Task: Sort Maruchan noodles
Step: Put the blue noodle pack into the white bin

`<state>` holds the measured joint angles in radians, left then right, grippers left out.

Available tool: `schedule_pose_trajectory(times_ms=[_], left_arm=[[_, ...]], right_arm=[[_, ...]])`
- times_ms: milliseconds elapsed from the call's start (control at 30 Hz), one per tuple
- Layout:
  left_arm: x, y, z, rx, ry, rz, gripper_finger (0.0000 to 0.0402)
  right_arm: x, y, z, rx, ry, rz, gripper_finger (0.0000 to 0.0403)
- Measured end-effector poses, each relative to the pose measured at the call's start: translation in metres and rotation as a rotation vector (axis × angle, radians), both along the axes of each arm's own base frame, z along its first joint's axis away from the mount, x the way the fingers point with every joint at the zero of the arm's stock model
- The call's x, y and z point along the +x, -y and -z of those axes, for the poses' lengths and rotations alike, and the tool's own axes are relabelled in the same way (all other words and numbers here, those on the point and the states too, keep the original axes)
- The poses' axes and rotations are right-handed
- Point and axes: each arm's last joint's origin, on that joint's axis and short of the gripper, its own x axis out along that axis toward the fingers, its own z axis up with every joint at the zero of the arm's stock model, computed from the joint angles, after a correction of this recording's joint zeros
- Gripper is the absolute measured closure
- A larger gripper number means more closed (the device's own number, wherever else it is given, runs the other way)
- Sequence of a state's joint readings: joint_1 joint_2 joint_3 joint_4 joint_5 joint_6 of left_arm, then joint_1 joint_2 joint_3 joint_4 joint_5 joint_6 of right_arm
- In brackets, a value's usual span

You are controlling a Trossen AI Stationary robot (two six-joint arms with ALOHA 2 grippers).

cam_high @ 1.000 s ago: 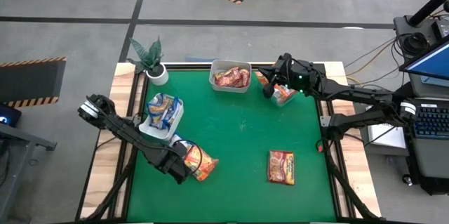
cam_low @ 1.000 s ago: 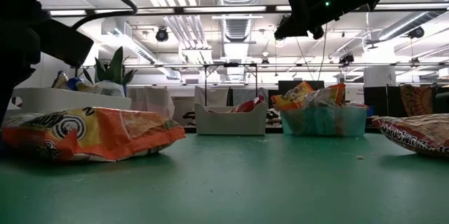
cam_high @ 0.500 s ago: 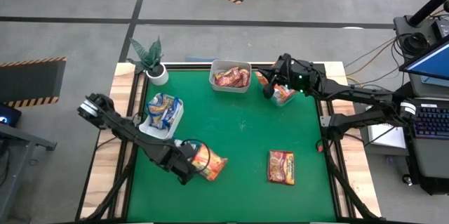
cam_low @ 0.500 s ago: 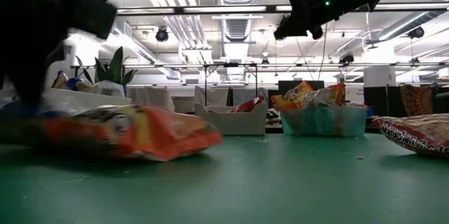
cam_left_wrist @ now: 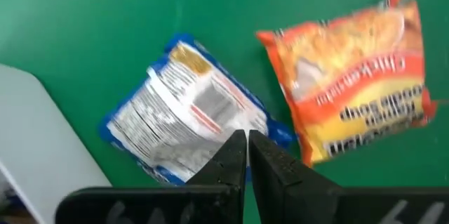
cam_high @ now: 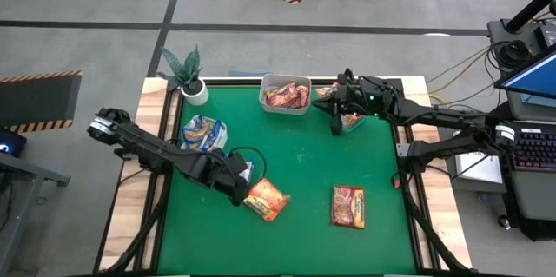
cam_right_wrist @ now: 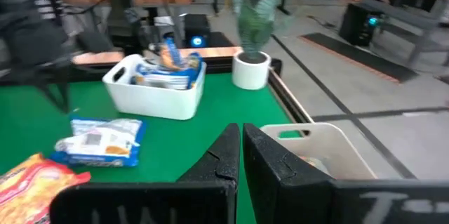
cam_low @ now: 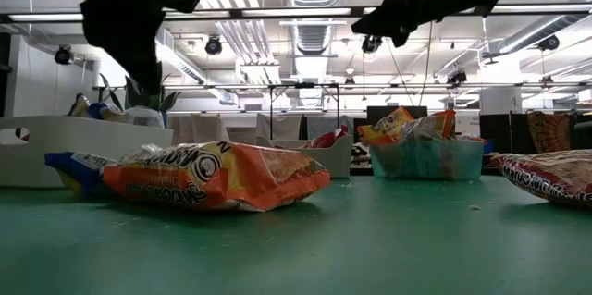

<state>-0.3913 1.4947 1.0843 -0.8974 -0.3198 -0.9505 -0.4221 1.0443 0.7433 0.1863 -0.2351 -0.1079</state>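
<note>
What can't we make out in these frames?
- Blue packet: high view, mostly hidden under the left gripper; low view, only one end shows behind the orange packet.
- Red packet: low view, cut off by the edge.
- White tub: how many packets it holds, too small in the high view.
- Tub under the right gripper: the arm covers most of it in the high view.

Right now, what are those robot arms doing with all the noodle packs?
They are sorting ramen packets into tubs. The left gripper, shut and empty, hangs over a crinkly blue-and-white packet lying beside an orange-yellow packet on the green table. The right gripper, also shut, hovers by the tub of orange packets. A dark red packet waits alone.
</note>
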Motion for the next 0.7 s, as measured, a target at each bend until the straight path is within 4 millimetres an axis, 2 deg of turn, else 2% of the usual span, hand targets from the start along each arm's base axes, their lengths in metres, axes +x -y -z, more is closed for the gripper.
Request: schedule_pose_trajectory(times_ms=[133,233,333,467,567,700], left_arm=[[-0.002,-0.008,-0.009,0.010,0.029,0.008,0.0401],[-0.007,-0.006,-0.013,-0.029,-0.012,0.149,0.0401],[-0.013,0.002,-0.011,-0.080,-0.081,0.286,0.0401],[-0.015,0.008,-0.002,-0.072,-0.121,0.298,0.0400],[-0.016,0.013,0.000,-0.060,-0.132,0.329,0.0381],[-0.020,0.022,0.006,-0.044,-0.171,0.374,0.0327]], right_arm=[[0.009,-0.010,0.001,-0.032,0.016,-0.056,0.0394],[0.015,-0.017,0.001,-0.058,0.039,-0.092,0.0394],[0.021,-0.021,0.004,-0.069,0.046,-0.114,0.0394],[0.025,-0.021,0.007,-0.062,0.046,-0.119,0.0394],[0.027,-0.021,0.009,-0.039,0.036,-0.117,0.0394],[0.028,-0.020,0.011,-0.035,0.030,-0.117,0.0394]])
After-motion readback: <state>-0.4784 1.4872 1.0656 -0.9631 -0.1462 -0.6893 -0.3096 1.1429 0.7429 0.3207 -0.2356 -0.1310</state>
